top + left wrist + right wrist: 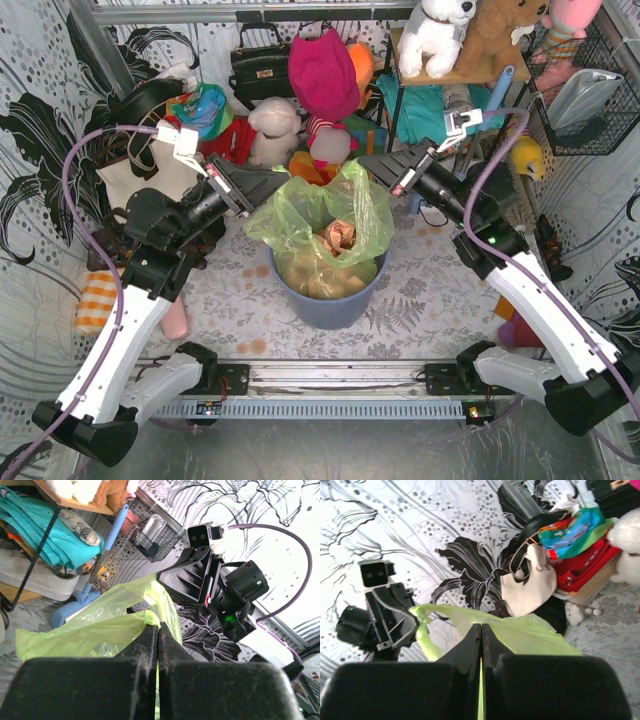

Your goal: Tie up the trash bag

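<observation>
L tool (157, 632), R tool (481, 629) clamped on trash bag (300, 215).

- Grey floral-print table (420, 300), ctr: round blue-grey bin (330, 308), upright.
- L edge: orange-white striped item (95, 300).
- Far side: cream tote (140, 178), white plush (275, 130).
</observation>
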Controlling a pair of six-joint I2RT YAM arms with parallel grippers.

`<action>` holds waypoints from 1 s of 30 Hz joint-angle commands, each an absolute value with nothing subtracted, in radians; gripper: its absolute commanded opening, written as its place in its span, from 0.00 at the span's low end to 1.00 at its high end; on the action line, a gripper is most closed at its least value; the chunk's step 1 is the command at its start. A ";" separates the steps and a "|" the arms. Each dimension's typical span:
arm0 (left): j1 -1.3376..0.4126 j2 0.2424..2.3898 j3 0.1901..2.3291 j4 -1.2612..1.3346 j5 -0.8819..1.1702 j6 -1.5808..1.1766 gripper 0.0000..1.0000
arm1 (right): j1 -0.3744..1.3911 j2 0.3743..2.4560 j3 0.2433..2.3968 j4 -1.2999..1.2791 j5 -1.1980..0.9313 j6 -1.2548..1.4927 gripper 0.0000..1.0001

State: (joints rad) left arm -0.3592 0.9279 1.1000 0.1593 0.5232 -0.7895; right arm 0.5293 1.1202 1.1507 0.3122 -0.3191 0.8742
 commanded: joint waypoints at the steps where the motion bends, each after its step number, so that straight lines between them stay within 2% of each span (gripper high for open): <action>1: -0.362 0.859 1.071 0.236 0.608 -0.841 0.00 | 0.540 1.022 1.100 0.330 -0.411 0.883 0.00; 9: -0.361 0.811 1.076 0.227 0.660 -0.810 0.00 | 0.540 0.911 1.087 0.266 -0.410 0.848 0.00; 17: -0.362 0.821 1.162 0.229 0.557 -0.809 0.00 | 0.541 0.976 1.207 0.243 -0.280 0.814 0.00; 24: -0.362 0.804 1.259 0.074 0.341 -0.740 0.00 | 0.541 1.001 1.294 0.268 -0.220 0.770 0.00; 30: -0.362 0.777 1.208 0.248 0.393 -0.774 0.00 | 0.541 0.987 1.305 0.372 -0.256 0.764 0.00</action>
State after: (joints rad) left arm -0.3592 0.7982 1.2297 0.0967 0.3992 -0.7696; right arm 0.5365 1.0088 1.2800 0.2512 -0.2455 0.7906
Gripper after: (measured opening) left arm 0.008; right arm 0.002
